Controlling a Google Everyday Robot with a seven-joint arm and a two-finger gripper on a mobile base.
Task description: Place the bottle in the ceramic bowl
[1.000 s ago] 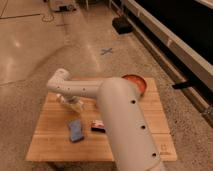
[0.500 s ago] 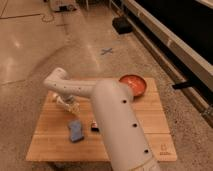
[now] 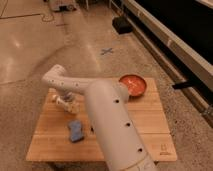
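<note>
Camera looks down along the arm [image 3: 107, 122] to the tool [image 3: 67, 103] over the table [image 3: 147, 127].

My big smooth arm [image 3: 107, 120] is plain white with small dark dots. My gripper [image 3: 68, 98], near the left edge of the light tan, plank-striped wooden table [image 3: 145, 125], is whitish too. The small clear plastic bottle [image 3: 66, 104] looks pale yellowish, the round ceramic bowl [image 3: 133, 85] at the far right corner is glossy orange-red, and the soft rectangular sponge [image 3: 75, 131] is blue.
</note>
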